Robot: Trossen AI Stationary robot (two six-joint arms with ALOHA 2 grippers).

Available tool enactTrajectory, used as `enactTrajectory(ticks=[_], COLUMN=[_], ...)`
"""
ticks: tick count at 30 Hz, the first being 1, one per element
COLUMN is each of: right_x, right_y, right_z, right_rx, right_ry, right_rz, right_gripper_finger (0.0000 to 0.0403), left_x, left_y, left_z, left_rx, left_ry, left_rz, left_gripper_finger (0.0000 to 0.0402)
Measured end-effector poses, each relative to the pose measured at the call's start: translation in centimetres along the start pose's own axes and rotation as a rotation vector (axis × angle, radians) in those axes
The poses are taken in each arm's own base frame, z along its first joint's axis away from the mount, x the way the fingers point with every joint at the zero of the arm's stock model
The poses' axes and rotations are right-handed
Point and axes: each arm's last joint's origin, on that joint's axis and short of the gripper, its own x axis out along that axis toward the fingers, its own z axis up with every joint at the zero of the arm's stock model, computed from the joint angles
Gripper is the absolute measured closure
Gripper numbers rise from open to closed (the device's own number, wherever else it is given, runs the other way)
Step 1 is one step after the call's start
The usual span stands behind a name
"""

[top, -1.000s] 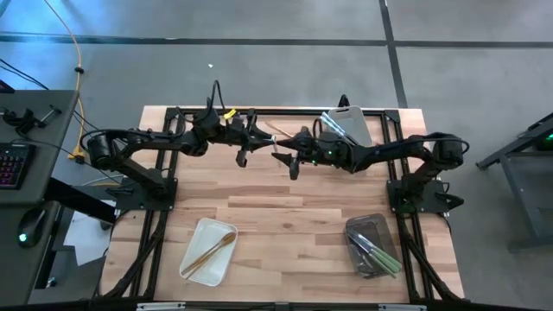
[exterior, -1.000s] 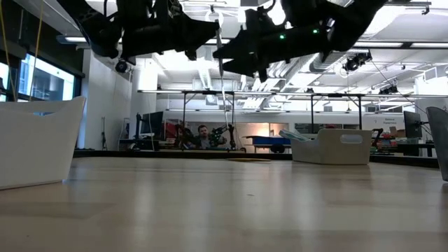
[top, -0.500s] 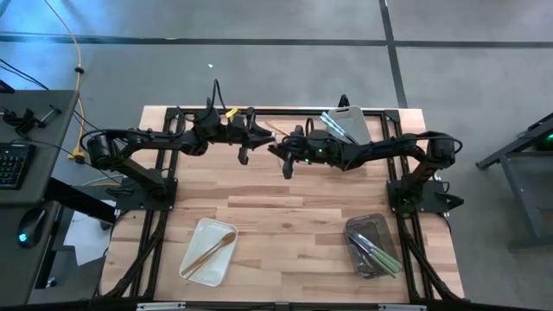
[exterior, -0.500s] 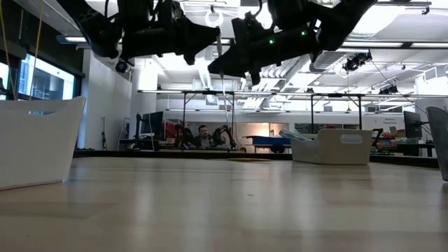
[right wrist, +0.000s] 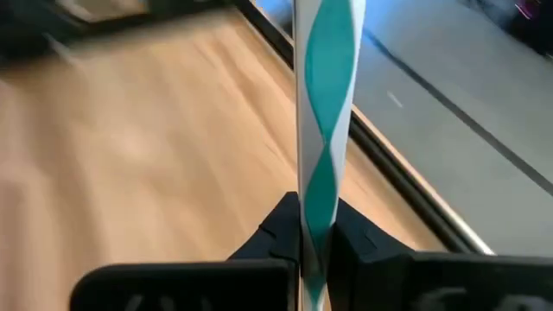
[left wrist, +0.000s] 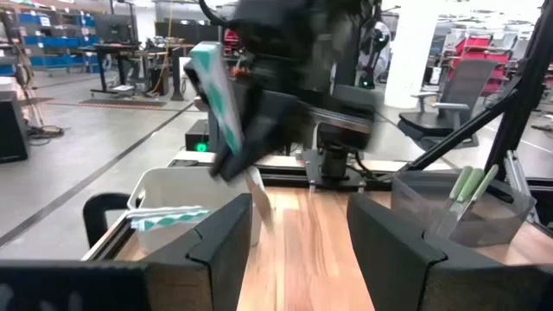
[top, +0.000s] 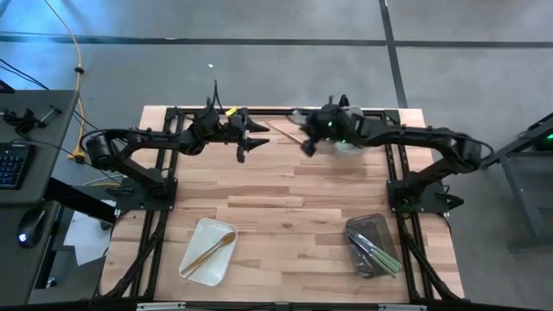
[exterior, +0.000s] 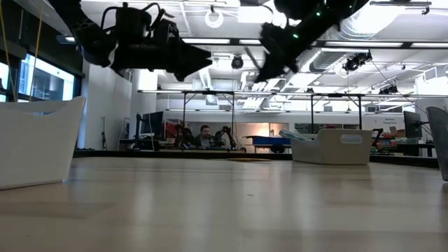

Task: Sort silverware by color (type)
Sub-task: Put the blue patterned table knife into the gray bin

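My right gripper (top: 304, 145) hangs above the table's far middle, shut on a piece of silverware with a teal-and-white spiral handle (right wrist: 327, 104). The same handle (left wrist: 212, 95) shows in the left wrist view, tilted, with a silver end (left wrist: 257, 200) below it. My left gripper (top: 251, 142) hovers open just to its left, with nothing between its fingers (left wrist: 220, 246). More teal-handled pieces (left wrist: 168, 216) lie in a white tray (top: 350, 121) at the far right. My right gripper pinches the spiral handle (right wrist: 316, 226) between its two fingers, which lie across it. Most of the handle stands out past the fingers. The piece hangs clear of the table and of my left gripper.
A white tray (top: 207, 250) with gold pieces sits near the front left. A clear grey tray (top: 371, 246) with green-handled pieces sits near the front right. Bare wood lies between them. A person shows far off in the room beyond the table.
The spiral-handled piece has passed from my left gripper to my right one. My left gripper has let go and stayed about where it was. My right gripper has taken hold and swung toward the table's right and far edge, nearer the far white tray.
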Motion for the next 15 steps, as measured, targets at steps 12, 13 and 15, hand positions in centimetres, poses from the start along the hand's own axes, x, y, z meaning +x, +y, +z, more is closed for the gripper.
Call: enactTrajectory(ticks=[12,13,15], right_x=[-0.9,-0.7,-0.5], right_y=[-8.3,-8.8,-9.6], right_z=[-3.7,-3.8,-4.2], right_rx=[-0.046,-0.043,-0.038], right_ry=[0.409,0.412,0.441], right_rz=[-0.210,-0.218,-0.225], right_gripper_finger=[0.0399,0.0400,0.0400], left_x=[-1.8,-1.9,-2.0], left_y=[-0.8,-0.9,-0.9], left_z=[-2.8,-2.9,-3.1], left_rx=[-0.026,-0.027,-0.031], left_ry=[0.028,0.031,0.037], left_rz=[0.016,0.017,0.019], left_gripper_finger=[0.0243,0.0243,0.0243])
